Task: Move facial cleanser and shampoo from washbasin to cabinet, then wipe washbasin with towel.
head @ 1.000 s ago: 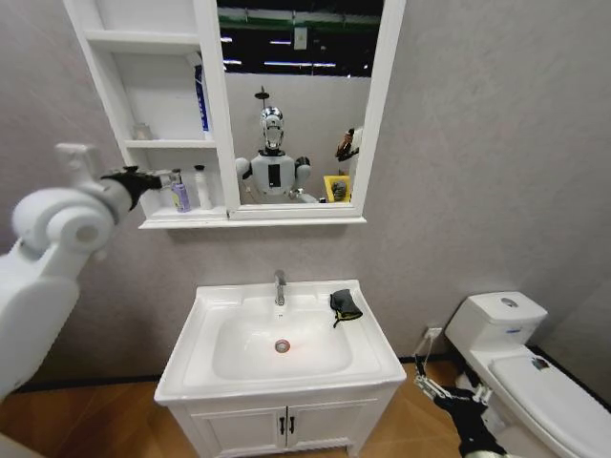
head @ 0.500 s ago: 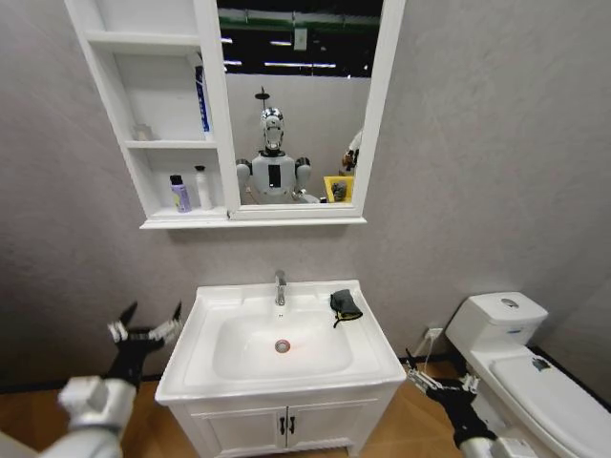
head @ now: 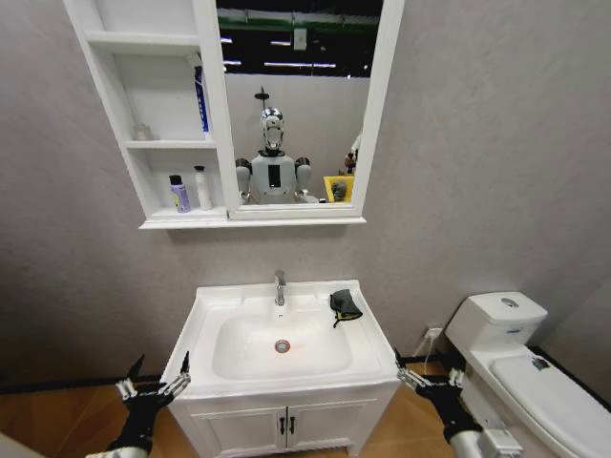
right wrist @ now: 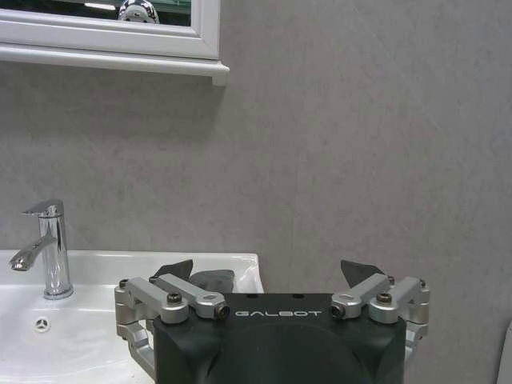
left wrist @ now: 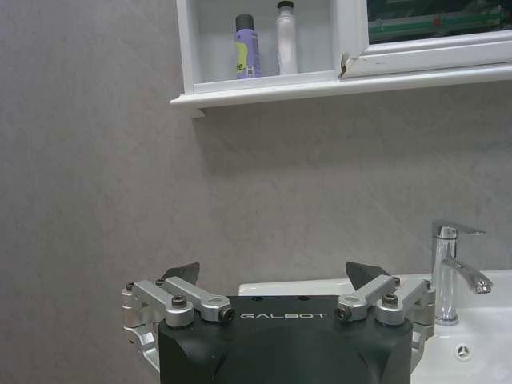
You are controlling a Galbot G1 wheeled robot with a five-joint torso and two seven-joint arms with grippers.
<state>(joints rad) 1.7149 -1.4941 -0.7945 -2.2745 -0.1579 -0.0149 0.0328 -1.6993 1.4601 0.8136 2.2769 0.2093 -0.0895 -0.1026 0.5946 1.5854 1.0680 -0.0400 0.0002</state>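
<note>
The white washbasin (head: 374,336) has a chrome tap (head: 279,286) and a red-ringed drain (head: 282,345). The black-grey towel (head: 345,305) lies on its right rim, also seen as the towel (right wrist: 210,280). A purple bottle (head: 179,194) and a white bottle (head: 201,188) stand on the cabinet's (head: 119,105) lowest shelf; I cannot tell which is the facial cleanser and which the shampoo. The same purple bottle (left wrist: 246,46) and white bottle (left wrist: 286,38) show from the left wrist. My left gripper (head: 153,386) hangs open and empty, low beside the basin's left corner. My right gripper (head: 423,375) is open and empty, low at the basin's right corner.
A white toilet (head: 520,367) stands close on the right, just beyond my right gripper. Under the basin is a two-door cupboard (head: 284,426) with black handles. A blue tube (head: 201,100) stands on the cabinet's middle shelf. The mirror (head: 296,105) reflects the robot.
My left arm has dropped from the cabinet's lowest shelf, where it was by the purple bottle, to low beside the basin. My right gripper has shifted slightly toward the basin's right corner.
</note>
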